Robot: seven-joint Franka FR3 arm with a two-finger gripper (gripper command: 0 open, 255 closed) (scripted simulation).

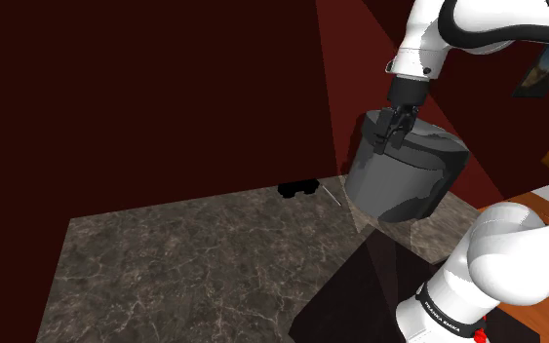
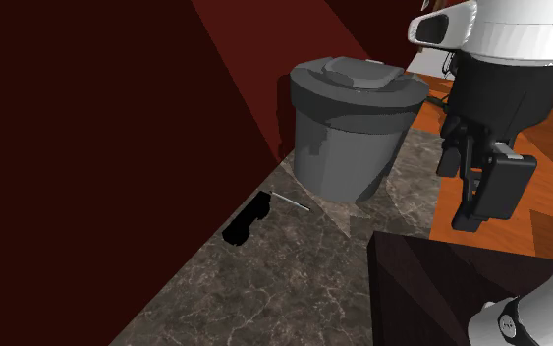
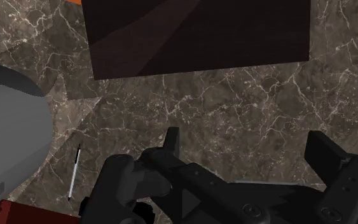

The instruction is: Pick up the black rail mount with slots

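Observation:
The black rail mount (image 1: 298, 188) lies on the marble floor against the dark red wall, to the shoulder view's left of a grey bin. In the second exterior view the rail mount (image 2: 248, 218) is a small dark bar beside a thin pen. My gripper (image 1: 395, 134) hangs high above the floor, in front of the bin's top, open and empty. The gripper (image 2: 468, 211) points down, well to that view's right of the mount. In the wrist view the gripper (image 3: 247, 149) has its fingers apart, and the rail mount (image 3: 123, 188) shows as a dark lump partly hidden behind one finger.
A large grey lidded bin (image 2: 353, 128) stands by the wall close to the mount. A thin pen (image 2: 291, 201) lies between them. The dark brown stand (image 2: 441, 285) fills the near corner. Orange floor (image 2: 549, 157) runs beyond the marble floor (image 1: 194, 263).

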